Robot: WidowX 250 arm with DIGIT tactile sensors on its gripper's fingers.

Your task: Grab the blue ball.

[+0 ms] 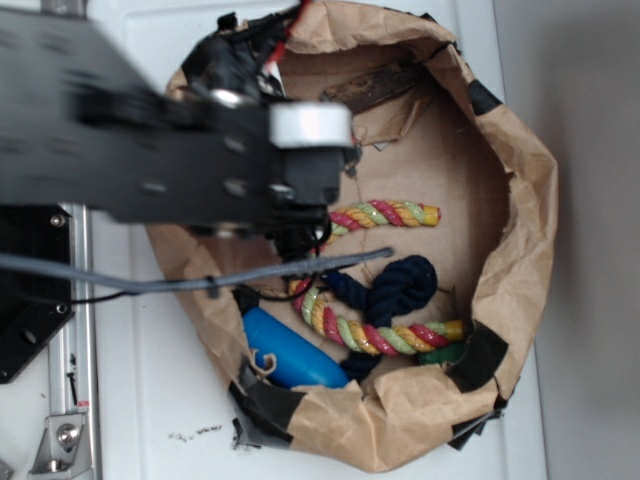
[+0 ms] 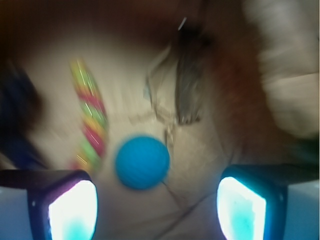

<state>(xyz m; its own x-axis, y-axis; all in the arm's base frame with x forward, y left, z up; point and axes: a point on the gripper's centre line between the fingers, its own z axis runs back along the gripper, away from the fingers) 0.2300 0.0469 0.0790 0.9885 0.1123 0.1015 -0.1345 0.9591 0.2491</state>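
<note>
Inside the crumpled brown paper bag [image 1: 520, 250] on the white counter [image 1: 150, 400], the small teal-blue dimpled ball [image 2: 142, 162] lies just beyond the released jaws, left of centre.

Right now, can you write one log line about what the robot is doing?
gripper: open, above bag floor | blue ball: loose ahead of fingers, not grasped | colored rope: left of ball | view: blurred

White table [image 1: 160, 400] — paper bag [image 1: 520, 250]

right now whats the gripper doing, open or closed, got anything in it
Gripper: open, holding nothing. The blue ball lies on the brown paper ahead of the fingers, nearer the left one, not yet between them.
</note>
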